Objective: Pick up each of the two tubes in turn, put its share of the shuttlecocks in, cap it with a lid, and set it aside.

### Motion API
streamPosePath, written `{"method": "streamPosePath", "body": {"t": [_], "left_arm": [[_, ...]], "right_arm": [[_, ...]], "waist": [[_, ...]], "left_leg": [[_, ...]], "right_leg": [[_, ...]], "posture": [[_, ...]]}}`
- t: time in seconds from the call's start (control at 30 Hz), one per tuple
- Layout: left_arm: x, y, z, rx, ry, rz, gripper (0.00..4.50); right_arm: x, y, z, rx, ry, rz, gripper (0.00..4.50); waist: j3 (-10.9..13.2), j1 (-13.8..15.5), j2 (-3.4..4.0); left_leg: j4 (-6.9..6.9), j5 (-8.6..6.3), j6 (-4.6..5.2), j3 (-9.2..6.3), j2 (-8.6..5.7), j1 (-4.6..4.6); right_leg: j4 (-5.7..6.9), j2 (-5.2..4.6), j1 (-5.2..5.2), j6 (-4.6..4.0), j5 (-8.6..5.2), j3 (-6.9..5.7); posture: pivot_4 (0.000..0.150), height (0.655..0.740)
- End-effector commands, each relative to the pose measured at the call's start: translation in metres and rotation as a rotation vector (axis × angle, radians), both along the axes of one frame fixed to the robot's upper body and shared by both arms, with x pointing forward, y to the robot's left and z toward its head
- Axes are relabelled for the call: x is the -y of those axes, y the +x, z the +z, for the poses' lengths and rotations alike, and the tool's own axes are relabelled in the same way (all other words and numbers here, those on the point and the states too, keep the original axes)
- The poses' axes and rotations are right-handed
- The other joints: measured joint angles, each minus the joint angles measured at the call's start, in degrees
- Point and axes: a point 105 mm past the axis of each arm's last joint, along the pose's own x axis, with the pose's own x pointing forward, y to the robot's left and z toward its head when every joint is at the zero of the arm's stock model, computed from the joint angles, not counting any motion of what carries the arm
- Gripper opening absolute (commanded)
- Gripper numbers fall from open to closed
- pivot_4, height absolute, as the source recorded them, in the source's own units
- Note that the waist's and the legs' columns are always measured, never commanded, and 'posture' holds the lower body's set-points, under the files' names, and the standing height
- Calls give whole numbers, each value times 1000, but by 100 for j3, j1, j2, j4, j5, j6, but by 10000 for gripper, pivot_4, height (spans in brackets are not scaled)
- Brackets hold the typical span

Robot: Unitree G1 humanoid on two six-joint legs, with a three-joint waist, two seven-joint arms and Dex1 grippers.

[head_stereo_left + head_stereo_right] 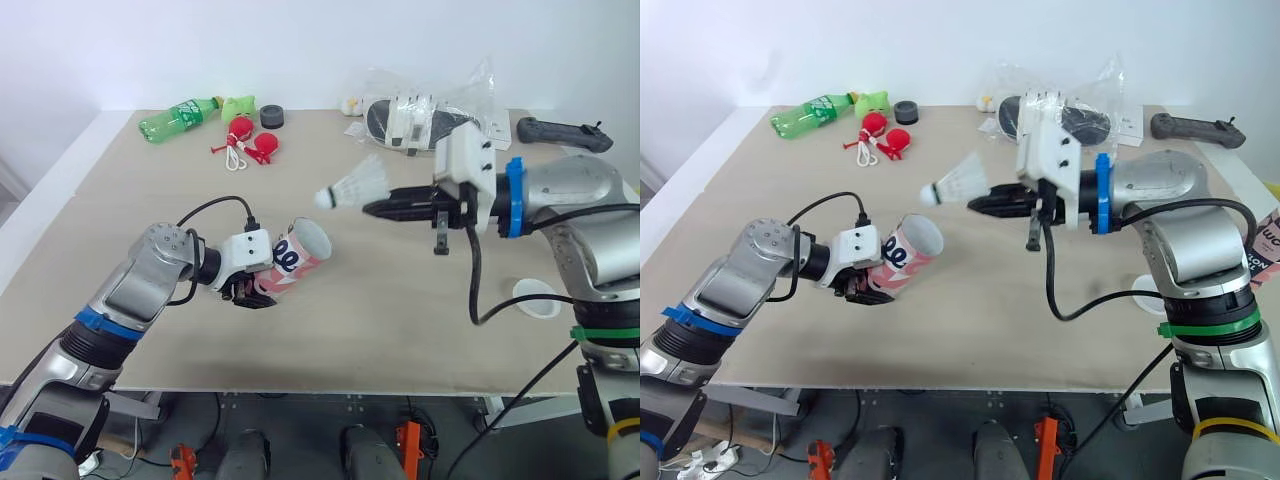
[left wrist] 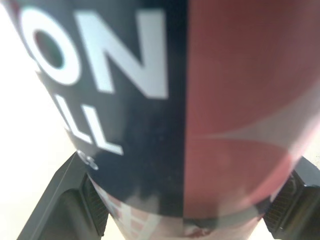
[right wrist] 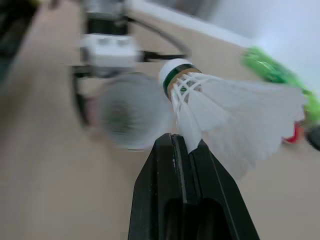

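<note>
1. The left gripper (image 1: 250,290) is clamped around the lower end of the tube (image 1: 295,258). The tube tilts up from the fingers, its open mouth facing the other arm. I judge it best to hold that tilt steady so the mouth makes a fixed target.
2. The tube is pink and white with dark lettering, and its white rim is uncapped.
3. A white lid (image 1: 537,298) lies flat on the table under the right forearm, apart from both grippers and ready for capping.
4. The right gripper (image 1: 375,209) is pinched shut on the feather edge of a shuttlecock (image 1: 355,186), which juts ahead of the tips with its cork leading.
5. The shuttlecock is above and just short of the tube's mouth. Line the cork up with the mouth's centre, push in along the tube's axis, and release only once the skirt is past the rim.
6. The shuttlecock has white feathers and a white cork with a green band.
7. Beyond both grippers, a green bottle (image 1: 178,117) and a plastic bag (image 1: 425,100) lie at the table's far side.
</note>
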Motion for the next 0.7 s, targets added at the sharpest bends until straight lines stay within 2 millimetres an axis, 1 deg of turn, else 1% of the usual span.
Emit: {"method": "streamPosePath", "body": {"t": [0.03, 0.2, 0.3, 0.4, 0.47, 0.53, 0.7], "left_arm": [[7, -8, -16, -63, 9, -31, 31279], [8, -7, -16, -62, 7, -33, 31279], [8, -7, -15, -60, 6, -33, 31279], [8, -7, -16, -59, 7, -33, 31279], [9, -7, -15, -59, 6, -33, 31279], [9, -7, -15, -58, 5, -32, 31279], [9, -7, -16, -57, 2, -29, 31279]], "right_arm": [[-9, -3, -4, 49, -76, 31, 146], [-19, 11, -17, 73, -126, 12, 146], [-21, 17, -17, 92, -134, 2, 146], [-24, 18, -17, 84, -136, 17, 146], [-27, 16, -14, 74, -121, 35, 6767], [-28, 15, -11, 67, -112, 47, 14635], [-26, 10, 9, 33, -37, 73, 39984]], "waist": [[0, -3, 0], [0, 4, -1], [0, 34, -1], [1, 39, -1], [1, 39, -1], [1, 39, -1], [1, 41, -1]], "left_leg": [[2, 1, -1, 3, 0, 0], [5, 1, -1, 4, -1, -5], [5, 1, -1, 4, -1, -6], [5, 1, -1, 4, -1, -8], [5, 1, -1, 3, -1, -8], [5, 1, -1, 2, -1, -7], [5, 1, -1, 2, -2, -8]], "right_leg": [[0, -2, 0, 0, 1, 1], [0, -3, -3, 2, 2, 2], [0, -3, -3, 2, 2, 1], [-1, -5, -3, 3, 1, 1], [-1, -4, -4, 2, 1, 1], [0, -3, -4, 1, 1, 0], [0, -5, -3, 2, 1, 0]], "posture": [[1500, 7400], [1500, 7400], [1500, 7400], [1500, 7400], [1500, 7400], [1500, 7400], [1500, 7400]]}}
